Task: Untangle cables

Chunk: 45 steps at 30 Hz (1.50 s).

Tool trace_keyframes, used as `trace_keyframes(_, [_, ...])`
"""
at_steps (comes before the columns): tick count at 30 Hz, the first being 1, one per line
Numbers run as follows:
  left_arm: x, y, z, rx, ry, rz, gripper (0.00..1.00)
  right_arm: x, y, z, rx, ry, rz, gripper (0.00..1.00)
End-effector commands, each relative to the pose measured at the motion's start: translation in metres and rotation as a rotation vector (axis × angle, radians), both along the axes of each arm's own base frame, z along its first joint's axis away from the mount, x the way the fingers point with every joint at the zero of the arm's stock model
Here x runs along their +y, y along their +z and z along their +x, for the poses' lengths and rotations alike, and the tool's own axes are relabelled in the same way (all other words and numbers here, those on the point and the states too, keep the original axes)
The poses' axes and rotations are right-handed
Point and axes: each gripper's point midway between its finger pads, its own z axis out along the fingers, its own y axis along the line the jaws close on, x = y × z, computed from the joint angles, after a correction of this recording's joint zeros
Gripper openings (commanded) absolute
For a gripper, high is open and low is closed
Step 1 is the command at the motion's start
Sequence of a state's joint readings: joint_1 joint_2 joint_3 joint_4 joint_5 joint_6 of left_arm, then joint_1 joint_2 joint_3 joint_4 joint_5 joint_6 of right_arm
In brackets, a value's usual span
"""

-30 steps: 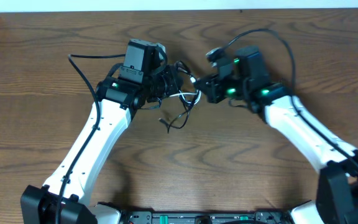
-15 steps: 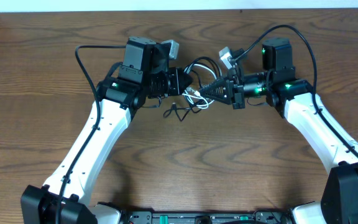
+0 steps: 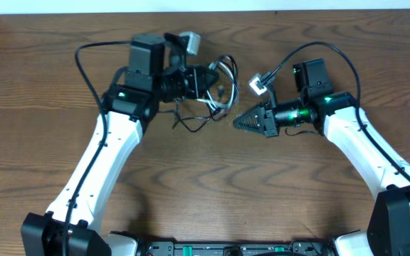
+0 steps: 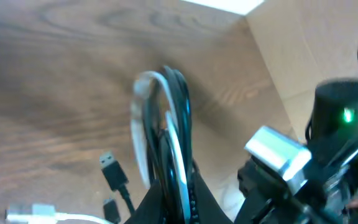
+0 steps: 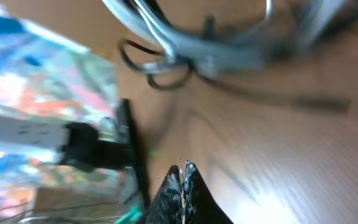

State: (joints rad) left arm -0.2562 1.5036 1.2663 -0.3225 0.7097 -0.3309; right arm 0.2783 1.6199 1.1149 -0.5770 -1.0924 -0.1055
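My left gripper (image 3: 208, 80) is shut on the tangled cables (image 3: 223, 91). A black cord and a white cord loop together and hang from it above the wooden table. In the left wrist view both loops (image 4: 166, 124) pass between my fingers (image 4: 176, 196). A black plug (image 4: 112, 169) hangs at lower left. A loose black end (image 3: 191, 122) hangs above the table. My right gripper (image 3: 238, 121) is shut and empty, just right of the bundle and apart from it. In the right wrist view its fingertips (image 5: 182, 168) meet below the blurred cables (image 5: 185, 43).
The wooden table (image 3: 212, 192) spreads below both arms. A white wall edge (image 3: 191, 6) runs along the back. A thick black arm wire (image 3: 84, 60) arcs behind the left arm and another thick black arm wire (image 3: 333, 43) arcs over the right arm.
My right gripper let go of the cables and drew back down and right, now shut and empty. My left gripper lifted the bundle up and toward the back.
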Motion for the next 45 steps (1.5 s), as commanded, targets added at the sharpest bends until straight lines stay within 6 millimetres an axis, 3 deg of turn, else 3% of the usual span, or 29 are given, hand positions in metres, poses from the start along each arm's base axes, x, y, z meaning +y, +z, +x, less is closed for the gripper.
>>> trace_keyframes(1, [0.007,0.012,0.006,0.011,0.033,-0.051,0.08,-0.02,-0.034,0.021,0.024,-0.188,-0.246,0.09])
trace_keyframes(3, [0.007,0.013,0.005,0.026,0.035,-0.071,0.08,-0.033,-0.046,0.034,0.07,-0.314,-0.338,0.2])
trace_keyframes(5, [0.007,0.013,0.005,0.041,0.043,-0.08,0.07,-0.035,-0.043,0.042,0.058,-0.348,-0.335,0.26])
trace_keyframes(11, [0.007,0.014,0.004,0.064,0.051,-0.096,0.08,-0.014,0.012,0.055,-0.065,-0.327,-0.13,0.43])
trace_keyframes(14, [0.007,0.014,0.004,0.085,0.063,-0.109,0.08,-0.015,0.027,0.067,-0.045,-0.42,-0.094,0.49])
trace_keyframes(16, [0.006,0.014,0.004,0.099,0.071,-0.118,0.08,-0.016,0.027,0.074,0.018,-0.503,-0.094,0.5])
trace_keyframes(24, [0.005,0.012,0.002,0.108,0.066,-0.115,0.07,-0.006,0.002,0.083,0.072,-0.675,-0.204,0.55])
trace_keyframes(29, [0.002,0.008,-0.002,0.13,0.059,-0.108,0.07,-0.01,-0.017,0.093,0.09,-0.767,-0.262,0.55])
trace_keyframes(35, [-0.001,0.004,-0.008,0.158,0.05,-0.1,0.07,-0.039,-0.058,0.106,0.122,-0.917,-0.414,0.52])
trace_keyframes(40, [-0.003,0.004,-0.011,0.161,0.03,-0.102,0.08,-0.093,-0.103,0.1,0.168,-0.995,-0.648,0.43])
trace_keyframes(45, [-0.002,0.002,-0.012,0.163,0.027,-0.094,0.07,-0.115,-0.11,0.099,0.185,-0.933,-0.674,0.42])
